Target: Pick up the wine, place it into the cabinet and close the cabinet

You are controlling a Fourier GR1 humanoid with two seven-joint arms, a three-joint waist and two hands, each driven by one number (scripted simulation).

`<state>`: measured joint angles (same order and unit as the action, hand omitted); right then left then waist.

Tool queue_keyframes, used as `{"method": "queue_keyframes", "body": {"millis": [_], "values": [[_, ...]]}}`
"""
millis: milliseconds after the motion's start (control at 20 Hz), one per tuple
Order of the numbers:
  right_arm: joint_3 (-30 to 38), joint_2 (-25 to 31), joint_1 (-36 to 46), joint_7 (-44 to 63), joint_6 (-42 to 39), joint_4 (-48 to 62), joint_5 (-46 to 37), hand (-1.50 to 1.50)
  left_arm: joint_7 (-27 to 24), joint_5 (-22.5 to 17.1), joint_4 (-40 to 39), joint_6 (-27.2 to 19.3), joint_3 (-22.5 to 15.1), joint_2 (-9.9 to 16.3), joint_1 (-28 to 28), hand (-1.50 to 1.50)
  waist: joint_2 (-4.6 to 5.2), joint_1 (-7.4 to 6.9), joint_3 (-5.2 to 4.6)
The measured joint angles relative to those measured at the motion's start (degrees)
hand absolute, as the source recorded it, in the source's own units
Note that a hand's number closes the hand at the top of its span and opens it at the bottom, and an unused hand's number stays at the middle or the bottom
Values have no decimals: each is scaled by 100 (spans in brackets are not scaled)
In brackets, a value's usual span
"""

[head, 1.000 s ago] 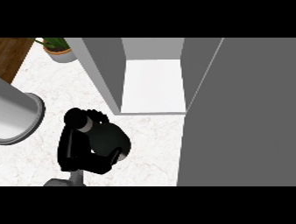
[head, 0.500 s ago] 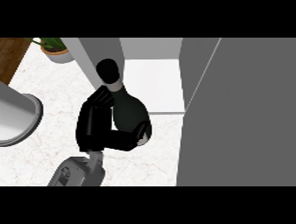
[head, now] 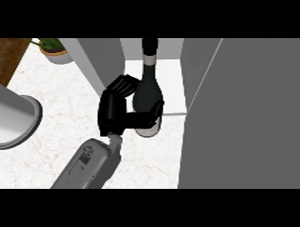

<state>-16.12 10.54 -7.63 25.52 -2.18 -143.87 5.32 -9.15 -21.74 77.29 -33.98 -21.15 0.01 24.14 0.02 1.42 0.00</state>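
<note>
The cabinet door [head: 251, 115], a broad grey panel, fills the right half of the frame, swung open toward the viewer, and left of it the cabinet [head: 169, 84] shows a white shelf floor between grey walls in the upper middle. The pale marbled counter [head: 54, 97] spreads across the left and lower middle, carrying a large grey cylinder [head: 5, 117] at the left edge and a small potted plant [head: 53, 49] in the upper left corner beside a strip of brown wood. One grey forearm rises from the lower edge at centre-left; which arm it is cannot be told with certainty, though it reads as the left one, and no other hand shows. Its robot hand [head: 116, 111] is curled round the wine bottle [head: 147, 91], fingers on the left flank and thumb crossing the lower body. The bottle sits just right of the hand, its dark body over the shelf's front edge, its neck pointing toward the top of the frame into the cabinet, its pale base nearest the viewer. The step in hand looks like the placing: the bottle seems partly inside. Next it would need setting on the shelf and releasing, then the hand withdrawn clear before the door is swung shut.
</note>
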Motion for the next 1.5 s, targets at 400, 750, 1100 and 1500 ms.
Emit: {"method": "queue_keyframes", "body": {"millis": [400,750,1100,1500], "values": [[-54,-34,-205,-75,-126,-24,36,-150,-814,-623,-1179,-92,-199,0,269,150,5,55,-2],[-22,-78,-333,-168,-239,-15,64,-150,-1546,-1317,-1974,-1,-366,-1,506,150,11,65,-4],[174,-88,-319,-198,-364,-7,117,-150,-1973,-2142,-2568,102,-405,0,840,150,18,84,-3],[277,-165,-236,-109,-389,3,150,-150,-2047,-2675,-3464,222,-287,6,1631,150,22,78,-3]]}}
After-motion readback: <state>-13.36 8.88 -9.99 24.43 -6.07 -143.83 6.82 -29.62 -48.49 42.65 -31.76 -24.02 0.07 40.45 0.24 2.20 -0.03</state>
